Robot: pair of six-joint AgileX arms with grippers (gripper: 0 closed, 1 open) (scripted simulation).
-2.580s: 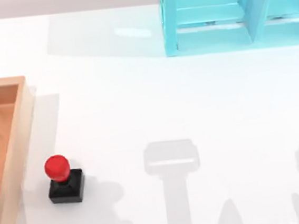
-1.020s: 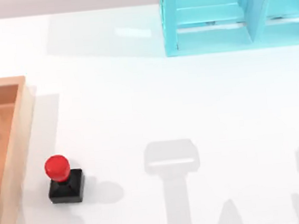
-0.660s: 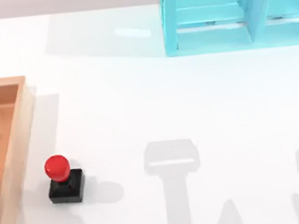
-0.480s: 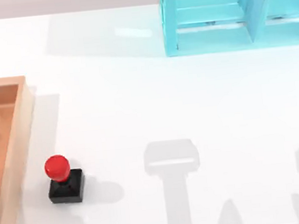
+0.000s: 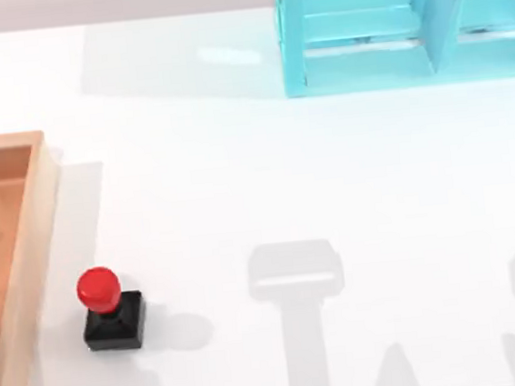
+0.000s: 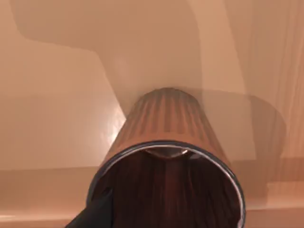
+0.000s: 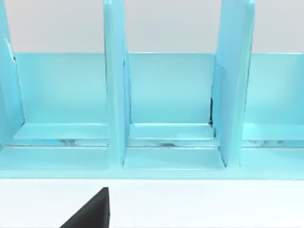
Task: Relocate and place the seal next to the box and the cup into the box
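The small seal (image 5: 111, 309), a black square block with a glossy red round knob on top, stood upright on the white surface (image 5: 329, 177), just beside the right-hand plank wall of the large light-brown wooden box (image 5: 29, 261) at the top view's left edge, apart from it. My left wrist view looked straight down over the small dark brown ribbed cup (image 6: 166, 137), which was over the box's reddish-brown wood floor (image 6: 61, 118); a dark part of my left jaws showed at the cup's rim, but whether they held it I could not tell. My right arm faced the translucent cyan shelf unit (image 7: 166, 104) at the far side of the surface, and I could not tell how its jaws stood either.
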